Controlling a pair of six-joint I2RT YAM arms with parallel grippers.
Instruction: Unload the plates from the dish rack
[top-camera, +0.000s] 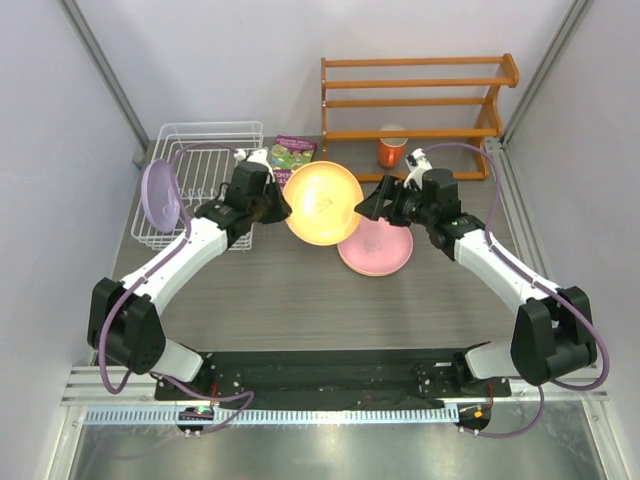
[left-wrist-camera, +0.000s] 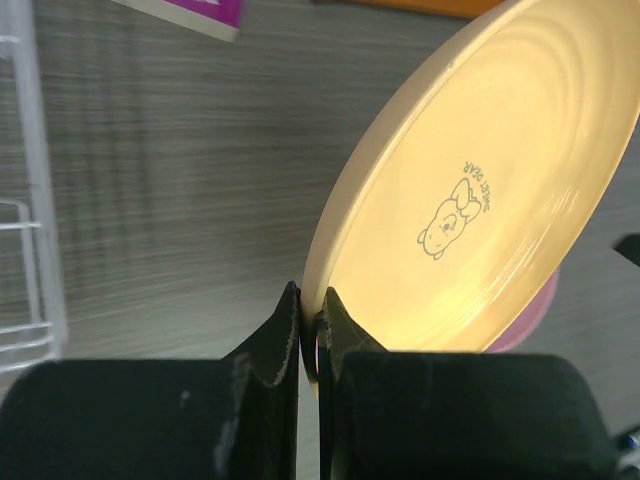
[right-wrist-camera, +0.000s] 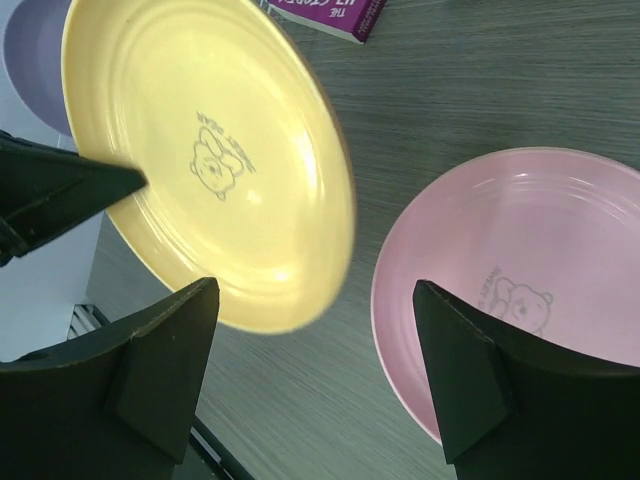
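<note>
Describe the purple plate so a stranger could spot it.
Start at the white wire dish rack at the far left of the table. Standing on edge at its left end is the lavender plate. It alone is purple and upright: the yellow plate is held by the left end effector, and the pink plate lies flat.

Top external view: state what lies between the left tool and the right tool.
The yellow plate, tilted, fills that gap in the top external view; the left tool is shut on its rim, the right tool open at the far edge.
</note>
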